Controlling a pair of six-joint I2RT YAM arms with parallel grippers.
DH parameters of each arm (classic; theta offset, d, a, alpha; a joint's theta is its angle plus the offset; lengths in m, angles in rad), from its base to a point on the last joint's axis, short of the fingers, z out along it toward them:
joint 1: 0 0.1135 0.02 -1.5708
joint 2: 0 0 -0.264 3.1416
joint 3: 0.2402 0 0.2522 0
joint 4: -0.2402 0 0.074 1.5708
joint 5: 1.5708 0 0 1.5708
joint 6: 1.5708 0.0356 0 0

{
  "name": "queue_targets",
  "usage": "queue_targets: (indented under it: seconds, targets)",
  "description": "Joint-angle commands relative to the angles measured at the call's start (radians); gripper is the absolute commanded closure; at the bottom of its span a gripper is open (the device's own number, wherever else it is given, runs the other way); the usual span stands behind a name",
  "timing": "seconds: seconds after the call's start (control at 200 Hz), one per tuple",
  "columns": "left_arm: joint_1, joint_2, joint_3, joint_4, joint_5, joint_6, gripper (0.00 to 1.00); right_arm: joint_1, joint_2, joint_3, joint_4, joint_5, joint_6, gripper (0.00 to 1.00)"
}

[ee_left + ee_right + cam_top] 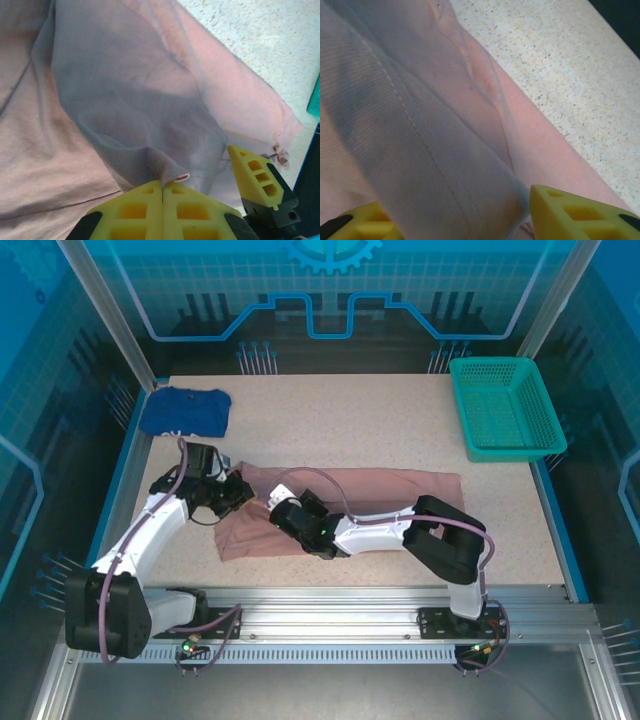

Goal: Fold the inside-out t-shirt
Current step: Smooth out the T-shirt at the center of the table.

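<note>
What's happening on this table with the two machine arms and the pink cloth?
Two robot arms are working on a pink t-shirt lying on the table. The left pincer is shut on a raised fold of it. The right pincer straddles another fold close by; whether it grips yet is unclear. A dark blue garment and green basket sit at the far corners.

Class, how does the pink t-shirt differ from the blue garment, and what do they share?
The t-shirt is pink and stretched out across the table; the blue garment sits folded in the far left corner. The left gripper pinches the t-shirt; nothing touches the blue garment. Both are cloth.
</note>
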Motion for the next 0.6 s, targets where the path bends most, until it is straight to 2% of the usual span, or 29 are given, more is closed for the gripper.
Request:
queue_targets:
  seconds: [0.0,0.08,0.135,0.235,0.46,0.595]
  targets:
    - [-0.008,-0.008,-0.044,-0.021,-0.006,0.016,1.00,0.025,-0.068,-0.039,-0.008,-0.074,0.004,0.53]
    - [-0.010,-0.025,-0.084,-0.011,0.001,-0.002,1.00,0.028,-0.102,-0.069,-0.034,-0.101,0.012,0.57]
    - [-0.016,-0.041,-0.113,-0.008,0.009,-0.014,0.96,0.028,-0.128,-0.090,-0.055,-0.126,0.019,0.59]
    - [-0.021,-0.079,-0.152,-0.021,0.005,-0.026,0.78,0.028,-0.184,-0.131,-0.100,-0.228,0.023,0.59]
    - [-0.021,-0.141,-0.141,-0.036,-0.129,-0.008,0.49,-0.003,-0.319,-0.191,-0.197,-0.409,-0.014,0.45]
    - [-0.027,-0.105,-0.136,0.113,-0.122,-0.037,0.45,-0.106,-0.352,-0.178,-0.138,-0.590,0.048,0.40]
